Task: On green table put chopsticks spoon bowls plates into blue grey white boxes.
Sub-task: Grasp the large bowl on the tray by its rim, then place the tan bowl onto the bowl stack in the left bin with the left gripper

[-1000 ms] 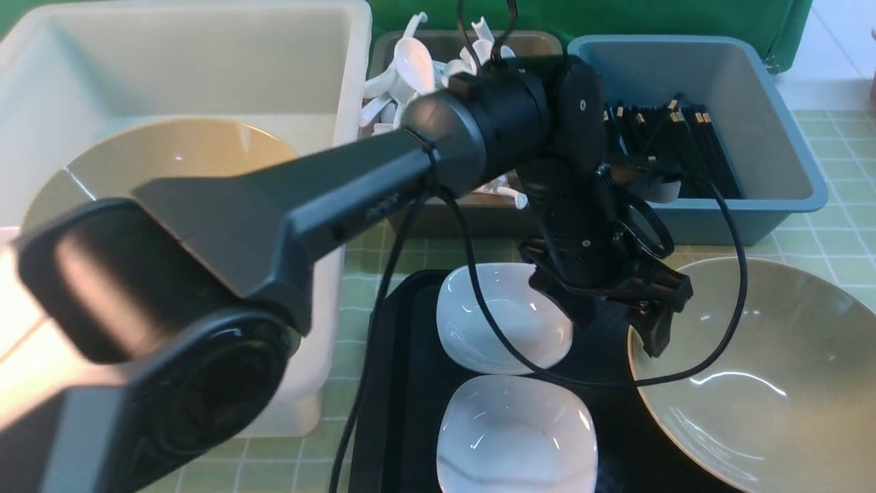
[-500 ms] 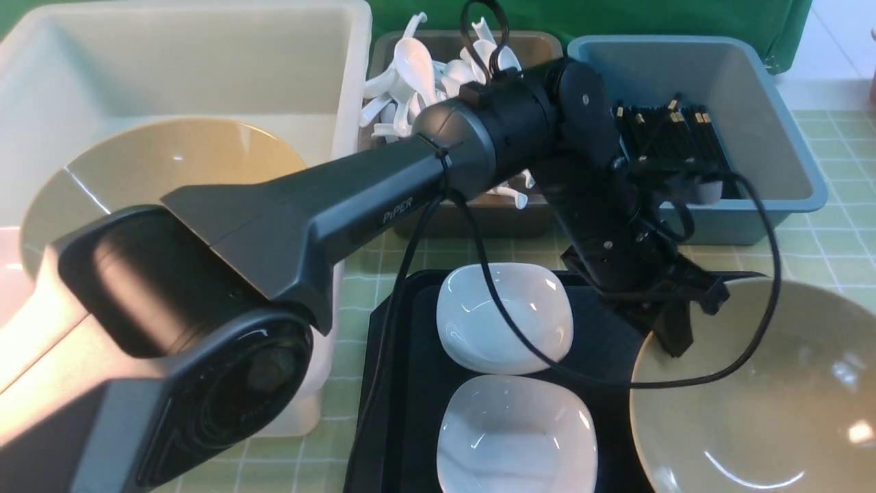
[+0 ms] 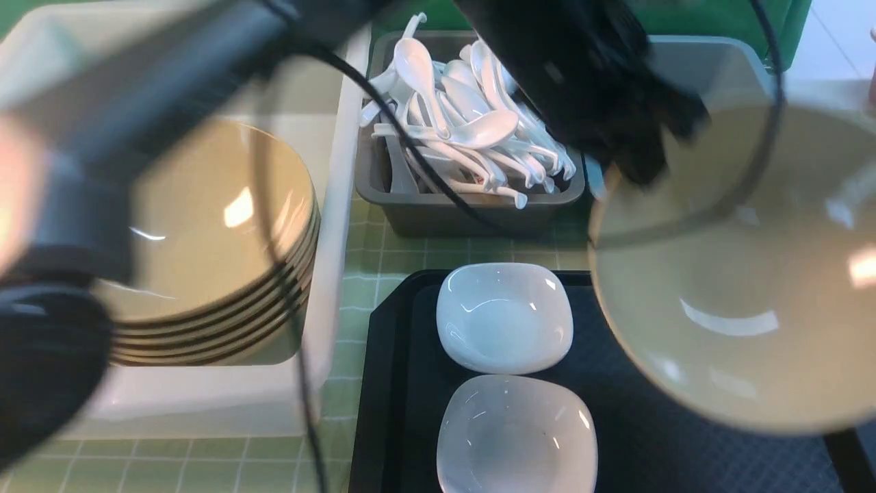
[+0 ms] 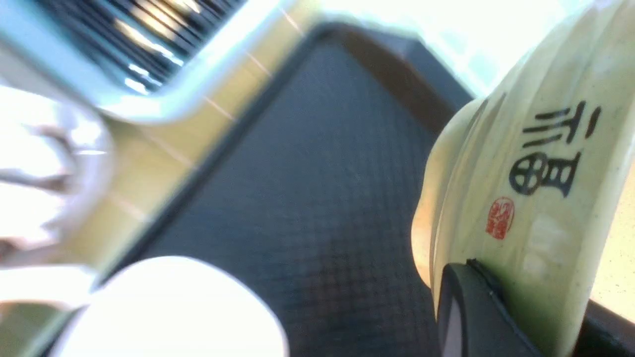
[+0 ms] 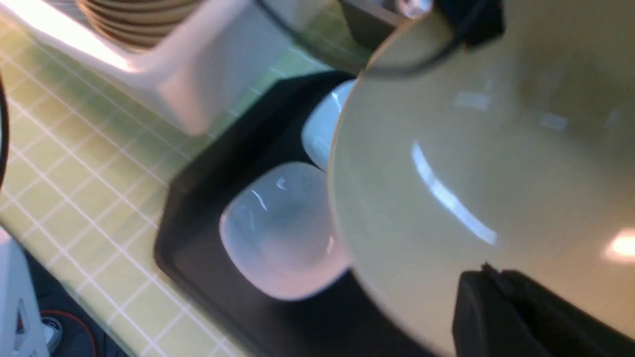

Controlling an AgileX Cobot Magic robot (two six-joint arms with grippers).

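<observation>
An olive-beige bowl (image 3: 725,301) hangs tilted above the black tray's right side. My left gripper (image 3: 640,171) is shut on its far rim; in the left wrist view (image 4: 536,297) the bowl wall (image 4: 540,173) sits between the jaws. My right gripper (image 5: 491,292) has one finger on the bowl's inside (image 5: 471,163) at the near rim, the other finger hidden beneath. Two white plates (image 3: 504,318) (image 3: 517,435) lie on the tray. Several bowls (image 3: 205,239) are stacked in the white box (image 3: 335,226). Spoons (image 3: 479,123) fill the grey box (image 3: 465,212). Chopsticks (image 4: 144,25) lie in the blue box (image 4: 163,106).
The black tray (image 3: 397,383) lies on the green table (image 3: 383,253) in front of the grey box. My left arm and its cable (image 3: 274,205) cross over the white box. The blue box (image 3: 712,51) is mostly hidden behind the arm and bowl.
The bowl has been lifted off the tray and now hangs higher and tilted. My left arm has risen with it, uncovering the stacked bowls and the spoons.
</observation>
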